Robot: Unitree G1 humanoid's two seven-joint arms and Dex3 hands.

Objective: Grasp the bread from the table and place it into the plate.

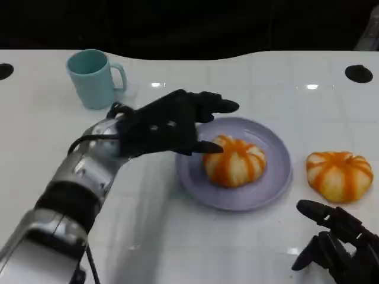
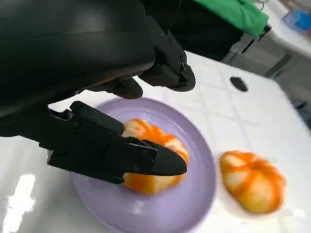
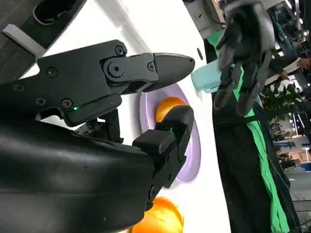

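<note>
Bread (image 1: pixel 234 161) sits in plate (image 1: pixel 269 139), left robot hand (image 1: pixel 169 123) wide just beside it, holding nothing; risk: a finger clips it and drags it off onto desk (image 1: pixel 177 236).

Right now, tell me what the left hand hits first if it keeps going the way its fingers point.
Probably the bread on the plate; the left hand points at it, though height is unclear.

glossy white table (image 1: pixel 177 248), smooth matt lilac plate (image 1: pixel 278 177), shiny teal mug (image 1: pixel 92 77).
</note>
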